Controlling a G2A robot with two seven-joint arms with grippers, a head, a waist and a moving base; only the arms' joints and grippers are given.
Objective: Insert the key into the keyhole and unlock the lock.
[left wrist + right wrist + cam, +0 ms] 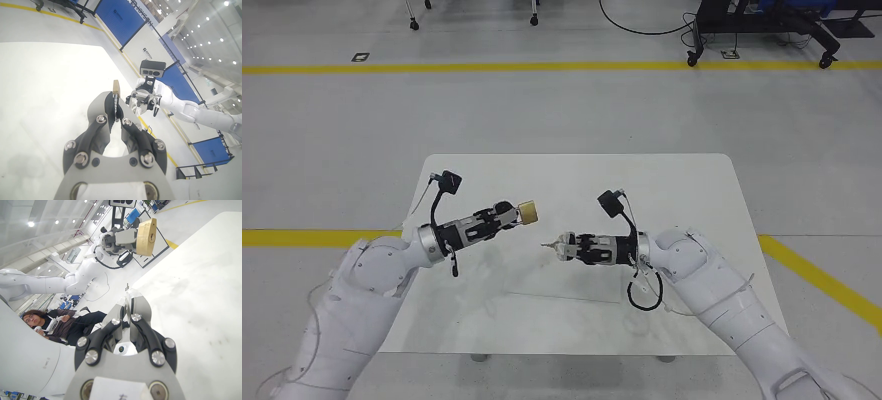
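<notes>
My left gripper (510, 215) is shut on the shackle of a brass padlock (527, 212) and holds it above the white table (682, 180), left of the middle. The lock's body (116, 86) sticks out past the fingertips, and its keyhole face (146, 238) points toward the right arm. To the right, my right gripper (564, 247) is shut on a small silver key (548, 244), whose tip points left at the lock. The key's blade (127, 287) pokes out beyond the fingers. A short gap lies between key tip and lock, with the key a little nearer the front.
Both arms hover over the white table (47, 75), which bears nothing else. The floor beyond has yellow lines (542, 66), and wheeled carts (762, 30) stand at the far right.
</notes>
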